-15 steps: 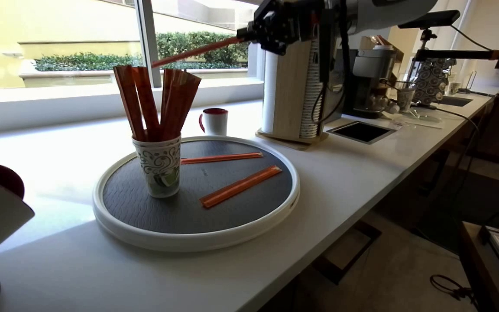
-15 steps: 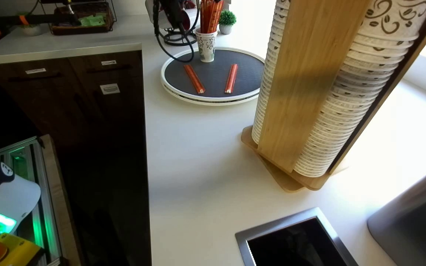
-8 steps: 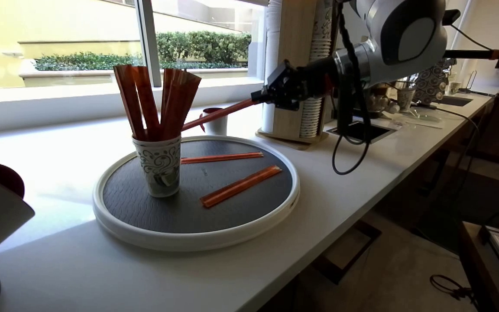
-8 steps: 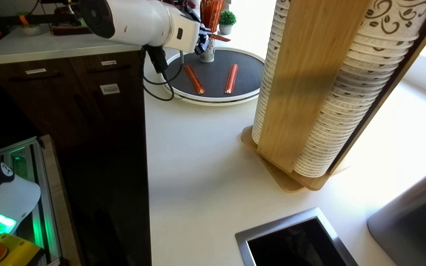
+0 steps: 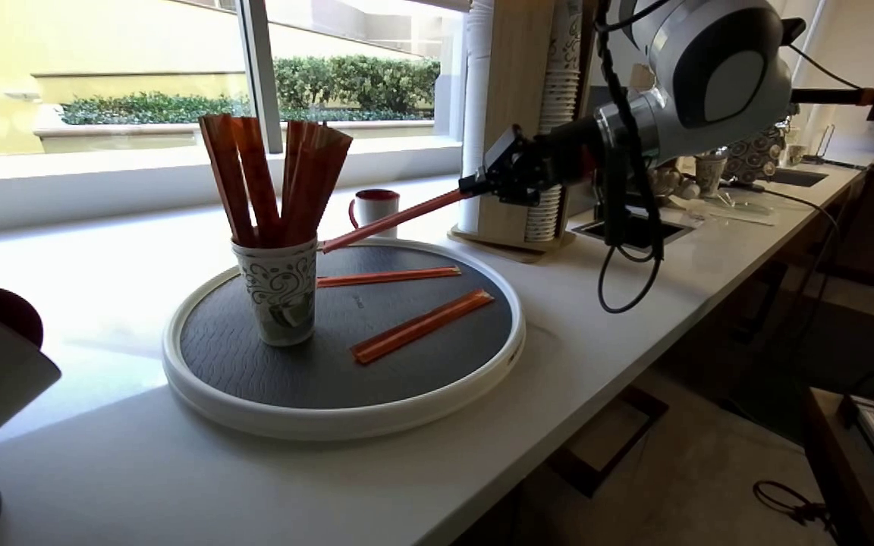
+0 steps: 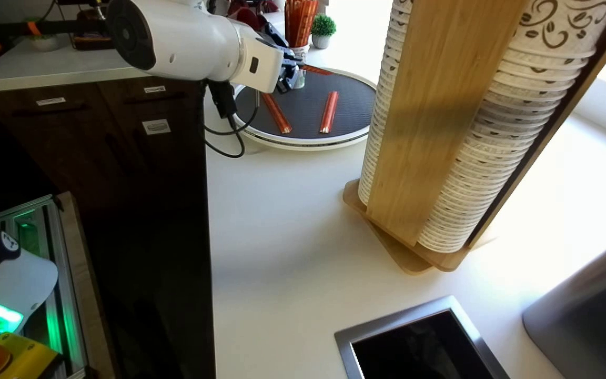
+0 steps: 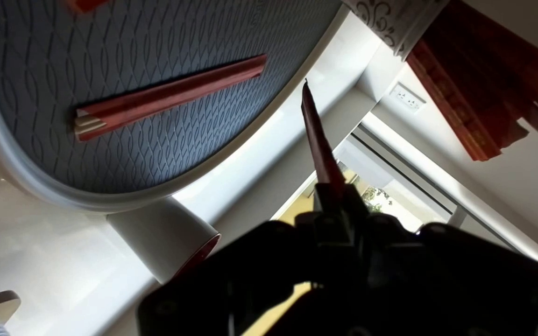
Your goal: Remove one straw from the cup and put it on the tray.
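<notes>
Between closed jaws, one straw (image 5: 395,220)

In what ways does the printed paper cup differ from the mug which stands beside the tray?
The paper cup has a dark swirl print; the mug shows plain white sides and a red inside. The mug has a red handle, the cup none. The cup stands on the tray and holds straws; the mug stands off it, with no straws showing. Both are upright.
</notes>
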Motion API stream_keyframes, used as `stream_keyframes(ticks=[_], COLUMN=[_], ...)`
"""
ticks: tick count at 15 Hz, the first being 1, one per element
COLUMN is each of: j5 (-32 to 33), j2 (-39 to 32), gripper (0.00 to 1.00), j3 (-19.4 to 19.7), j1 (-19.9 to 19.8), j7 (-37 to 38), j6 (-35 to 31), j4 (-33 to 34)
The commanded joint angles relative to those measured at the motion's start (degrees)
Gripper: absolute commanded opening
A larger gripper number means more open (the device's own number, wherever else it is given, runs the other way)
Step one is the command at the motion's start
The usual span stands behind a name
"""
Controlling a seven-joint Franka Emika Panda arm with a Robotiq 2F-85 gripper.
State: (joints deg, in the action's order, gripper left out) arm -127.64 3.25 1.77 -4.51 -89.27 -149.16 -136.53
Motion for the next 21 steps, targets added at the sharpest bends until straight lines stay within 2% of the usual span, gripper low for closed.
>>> stream_keyframes(ticks=[1, 2, 10, 15, 21], j5=[0.3, 1.8, 6.0, 10.3, 13.3], j2=[0.0, -1.0, -5.9, -6.2, -6.6], gripper=[0.07, 0.02, 0.02, 0.02, 0.02], j3=[0.1, 0.1, 0.2, 1.0, 1.6], j1=[0.0, 0.2, 1.3, 1.0, 1.0], j7=[0.2, 2.8, 14.2, 22.0, 26.1], j6=[0.0, 1.1, 0.9, 1.7, 2.4], j4=[0.0, 0.4, 2.4, 2.4, 2.7])
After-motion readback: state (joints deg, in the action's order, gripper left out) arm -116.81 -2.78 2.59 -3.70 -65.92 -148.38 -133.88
